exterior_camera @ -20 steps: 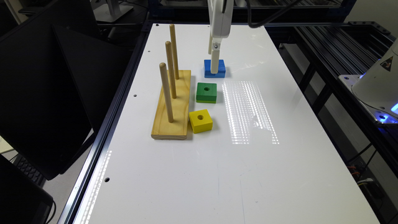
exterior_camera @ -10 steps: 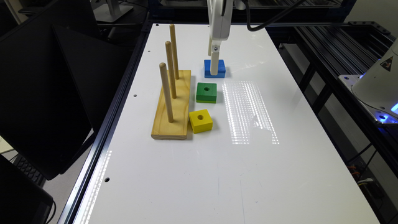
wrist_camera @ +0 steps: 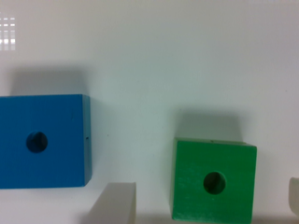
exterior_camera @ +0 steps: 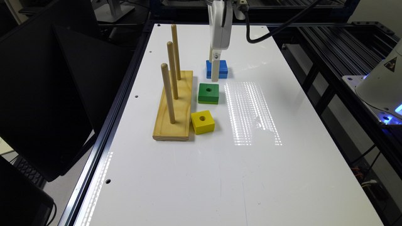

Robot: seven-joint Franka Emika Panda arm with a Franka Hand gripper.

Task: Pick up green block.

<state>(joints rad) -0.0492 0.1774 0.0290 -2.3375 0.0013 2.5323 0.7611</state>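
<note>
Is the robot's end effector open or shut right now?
Open: in the wrist view the end effector has its fingers apart, flanking the green block.

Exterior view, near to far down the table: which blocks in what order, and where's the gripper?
yellow block → green block → blue block. The gripper hangs in front of the blue block, just beyond the green one. Wooden peg board runs alongside.

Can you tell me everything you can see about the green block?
The green block is a small square block, seemingly painted wood, with a round hole through the middle of its top and a paler green strip along its lower edge. It lies flat on the white table, touching nothing else, between the blue block and the yellow block, just beside the wooden peg board. In the wrist view it sits between the open gripper's fingers.
</note>
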